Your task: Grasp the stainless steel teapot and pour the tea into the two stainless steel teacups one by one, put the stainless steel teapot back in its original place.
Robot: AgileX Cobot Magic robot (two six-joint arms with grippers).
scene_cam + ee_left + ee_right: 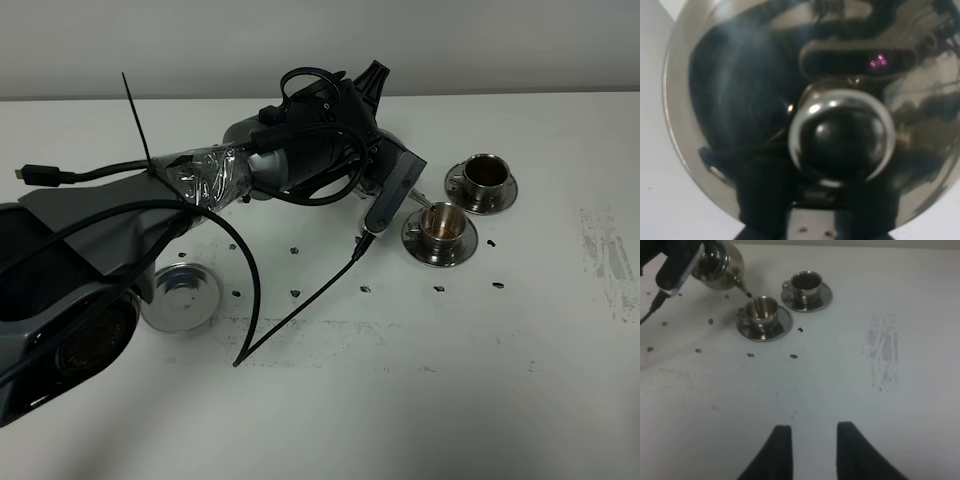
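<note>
The stainless steel teapot (pixel 717 260) hangs tilted above the table, its spout (pixel 744 289) dipping over the nearer of the two stainless steel teacups (pixel 761 310). Brownish tea (pixel 440 222) shows inside that cup (pixel 440 230). The farther teacup (pixel 485 178) holds dark liquid and stands on its saucer (pixel 822 297). In the left wrist view the pot's mirror lid and knob (pixel 840 145) fill the frame, with my left gripper (pixel 812 210) shut on the pot's handle. In the high view my left arm (pixel 300 160) hides most of the pot. My right gripper (pixel 812 432) hovers over bare table, jaws apart and empty.
A lone round steel saucer (pixel 183 293) lies at the left near the arm's base. Black cables (pixel 300 305) trail from the left wrist onto the table. Small dark specks (pixel 793 356) dot the surface, and a grey scuffed patch (pixel 605 250) marks the right side.
</note>
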